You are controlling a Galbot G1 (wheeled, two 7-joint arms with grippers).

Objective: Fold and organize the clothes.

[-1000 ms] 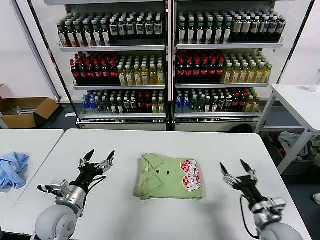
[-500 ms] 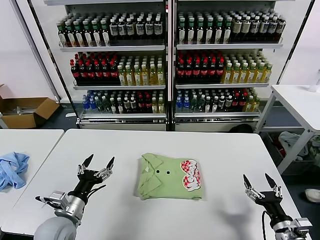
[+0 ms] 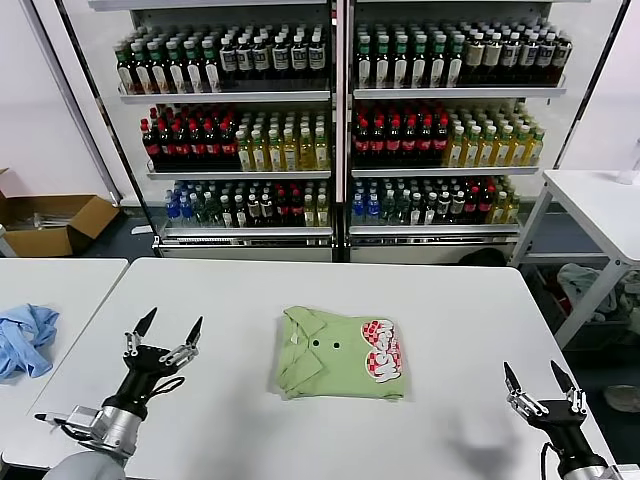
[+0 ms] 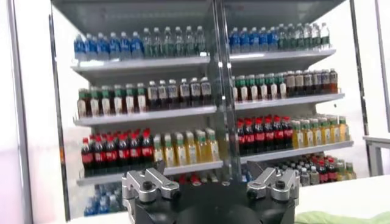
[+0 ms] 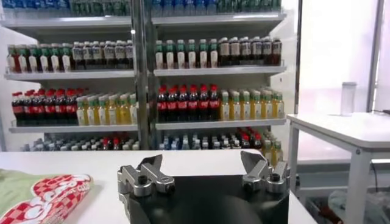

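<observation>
Folded polo shirt (image 3: 342,354) alone at the desk (image 3: 300,290) centre, bare desk on every side of it, bottle shelves (image 3: 340,130) well behind it

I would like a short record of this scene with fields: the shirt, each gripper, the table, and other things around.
shirt: light green polo shirt, folded, lying flat at the middle of the table, checkered chest print facing up
left gripper: open, empty, over the table on the shirt's left, apart from it
right gripper: open, empty, near the table's right front edge, apart from the shirt
table: white table
other: blue cloth on the neighbouring table on the left; bottle shelves behind
</observation>
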